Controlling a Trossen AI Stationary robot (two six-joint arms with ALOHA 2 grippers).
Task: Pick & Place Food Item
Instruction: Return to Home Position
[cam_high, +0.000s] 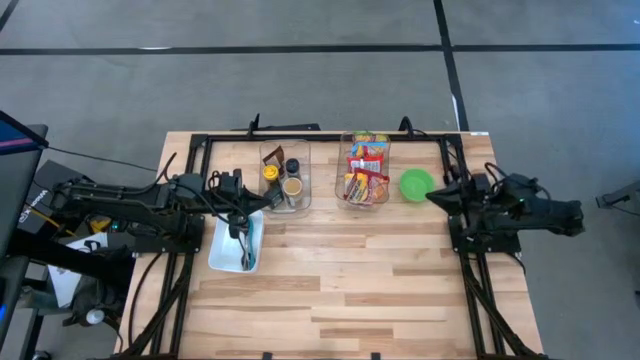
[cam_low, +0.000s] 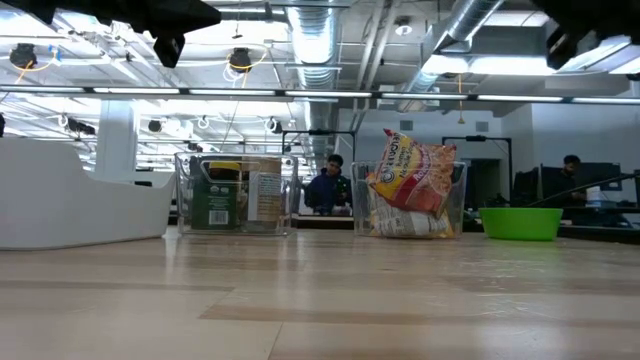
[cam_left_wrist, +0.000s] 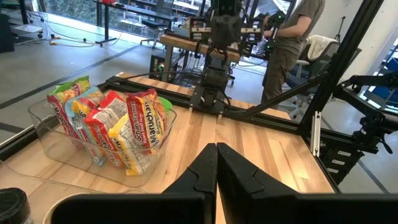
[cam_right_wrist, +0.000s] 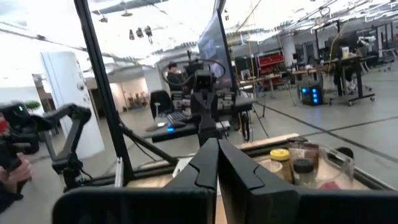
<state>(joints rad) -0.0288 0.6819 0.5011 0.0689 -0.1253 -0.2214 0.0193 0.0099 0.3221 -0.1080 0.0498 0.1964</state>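
I see both arms drawn back to their own sides of the table. The left gripper (cam_left_wrist: 216, 152) has its fingers pressed flat together with nothing between them. It hangs over the far end of the white bin (cam_high: 222, 252), just beside the left transparent bin (cam_high: 303, 186). The right gripper (cam_right_wrist: 217, 149) is likewise closed and empty. It sits just beside the green bowl (cam_high: 416, 184) and points across the table toward the left arm.

The black spoon (cam_high: 247, 258) lies inside the white bin. Its long axis follows the bin's length, from the table's far side toward the near side, and I cannot make out which end is the bowl. The seasoning cans and jars (cam_high: 291, 182) stand upright in the left transparent bin. The noodle packs (cam_left_wrist: 118, 127) stand on edge, side by side in a row along the right transparent bin (cam_high: 343, 176).
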